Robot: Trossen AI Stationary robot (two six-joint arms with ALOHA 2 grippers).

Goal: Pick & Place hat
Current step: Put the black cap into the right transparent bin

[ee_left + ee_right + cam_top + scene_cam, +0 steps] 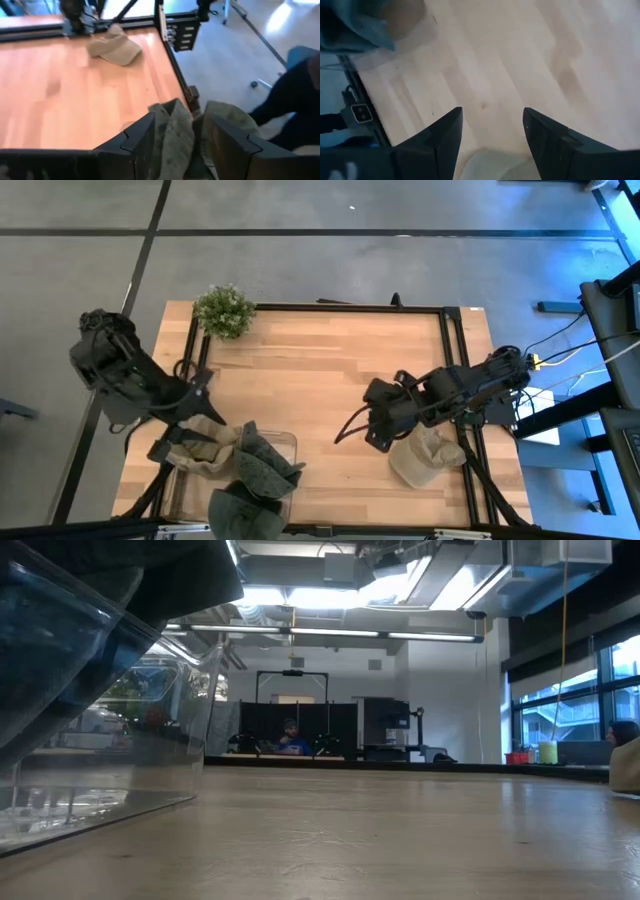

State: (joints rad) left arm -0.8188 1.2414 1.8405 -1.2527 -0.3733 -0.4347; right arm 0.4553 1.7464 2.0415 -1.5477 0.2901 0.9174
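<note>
Two arms flank our wooden table [330,370], and we read it from the left side across. At the left edge, our left gripper [172,142] hangs over a clear plastic bin [285,442] near the front left corner. Its fingers [135,142] stand apart, with nothing pinched between them, and olive green hats [175,135] lie just beneath them. From above, we see the bin holding a beige hat [205,448] at its left and the dark green ones [262,465] heaped toward its right, one [240,510] spilling over the front rim. In the low view, the bin's transparent wall [110,750] fills the left of the picture. A small green potted plant [224,310] sits at the far left corner of the table, well apart from the bin.

The middle of the table is bare wood.

Toward the right, our right gripper [490,135] is poised well above the tabletop, fingers [445,135] spread and holding nothing. A tan hat [425,458] rests on the table near the front right edge, just beside and partly under that gripper; its pale crown [492,165] shows below the parted fingers. Far behind the table, a person [290,740] sits in the room.
</note>
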